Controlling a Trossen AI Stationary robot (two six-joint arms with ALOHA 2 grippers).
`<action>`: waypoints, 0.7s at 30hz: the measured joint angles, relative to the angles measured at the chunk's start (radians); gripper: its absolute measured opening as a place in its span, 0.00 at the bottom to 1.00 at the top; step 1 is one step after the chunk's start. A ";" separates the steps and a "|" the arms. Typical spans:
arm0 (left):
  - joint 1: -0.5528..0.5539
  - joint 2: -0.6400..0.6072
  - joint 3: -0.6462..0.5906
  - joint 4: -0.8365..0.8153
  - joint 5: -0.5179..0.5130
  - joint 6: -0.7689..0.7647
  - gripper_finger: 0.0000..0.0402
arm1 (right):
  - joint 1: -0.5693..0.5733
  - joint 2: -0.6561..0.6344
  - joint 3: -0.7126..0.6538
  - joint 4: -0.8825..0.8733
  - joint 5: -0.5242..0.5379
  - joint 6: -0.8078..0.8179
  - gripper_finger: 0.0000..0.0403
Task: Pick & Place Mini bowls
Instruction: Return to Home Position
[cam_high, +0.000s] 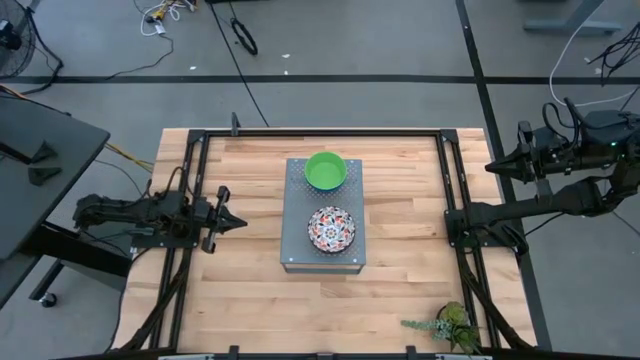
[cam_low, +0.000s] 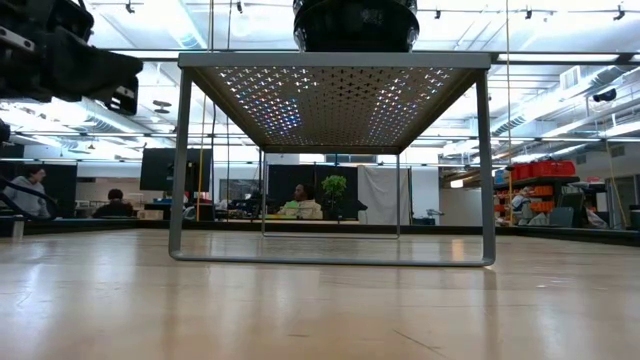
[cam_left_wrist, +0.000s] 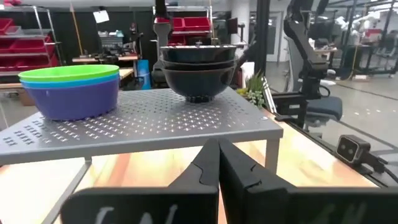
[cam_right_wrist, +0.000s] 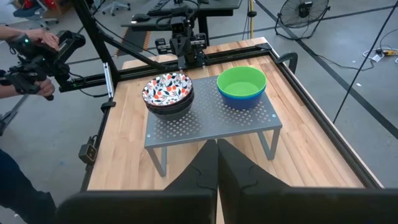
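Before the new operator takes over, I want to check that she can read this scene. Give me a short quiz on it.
1. True or false: the green bowl stands on the bare table.
2. How many bowl stacks are on the grey shelf? A one, B two, C three.
3. Fill in: the left gripper and the right gripper are both ____.
Key: 1 false, it sits in a blue bowl on the shelf; 2 B; 3 shut.

A grey shelf stands on the wooden table before the left gripper. A green-topped bowl stack and a patterned stack sit on it.
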 joint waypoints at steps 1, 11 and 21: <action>-0.003 0.000 0.000 -0.002 -0.006 0.005 0.00 | 0.000 0.000 0.000 0.000 0.000 0.000 0.01; -0.001 0.001 0.000 -0.015 -0.027 -0.021 0.00 | 0.000 0.000 0.000 0.000 0.000 0.000 0.01; 0.001 0.006 -0.002 0.004 -0.023 -0.032 0.08 | 0.000 0.000 0.000 0.000 0.000 0.000 0.01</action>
